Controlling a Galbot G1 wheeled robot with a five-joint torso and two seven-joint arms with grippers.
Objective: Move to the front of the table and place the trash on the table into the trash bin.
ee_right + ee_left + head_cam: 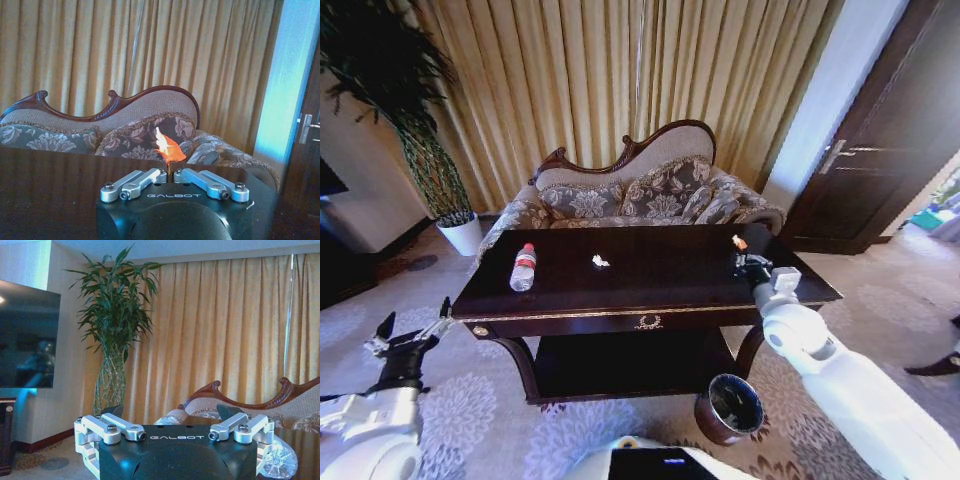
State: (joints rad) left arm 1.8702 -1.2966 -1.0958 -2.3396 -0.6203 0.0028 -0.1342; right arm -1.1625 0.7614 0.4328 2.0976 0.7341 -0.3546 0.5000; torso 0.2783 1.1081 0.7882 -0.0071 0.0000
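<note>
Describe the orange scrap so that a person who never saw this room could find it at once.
Find the long dark table in front of the patterned sofa. At the table's right end, the right gripper is shut on the orange scrap. Unlike the white scrap near the middle and the bottle at the left end, it is orange and sticks up between the fingers.

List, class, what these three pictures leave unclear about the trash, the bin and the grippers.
- Orange scrap: the right gripper is shut on it; its lower part is hidden between the fingers.
- White scrap: too small in the head view to identify.
- Trash bin: dark inside, contents unreadable.
- Bottle: label too small to read.
- Left gripper: open beside the table.
</note>
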